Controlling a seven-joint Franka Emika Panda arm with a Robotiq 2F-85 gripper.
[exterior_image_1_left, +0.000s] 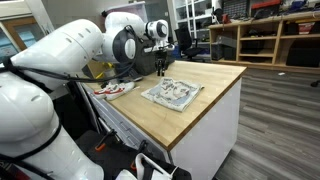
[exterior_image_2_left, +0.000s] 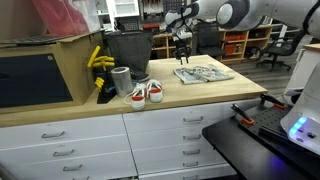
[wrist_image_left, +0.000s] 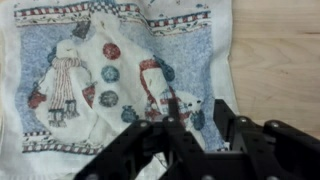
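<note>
Quickly, left to right in an exterior view: red-and-white sneakers (exterior_image_2_left: 146, 93) sit on the wooden counter (exterior_image_2_left: 230, 92). Next comes the gripper (exterior_image_2_left: 182, 58), low over the left edge of the snowman cloth (exterior_image_2_left: 203, 72), which lies spread out mid-counter. In the wrist view the fingers (wrist_image_left: 160, 140) stand partly apart with fabric below them; it is not clamped.

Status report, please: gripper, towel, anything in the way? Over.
Gripper above towel edge; not gripping it. Towel spread on counter, a little wrinkled. Shoes off to the side, nothing in the way.
</note>
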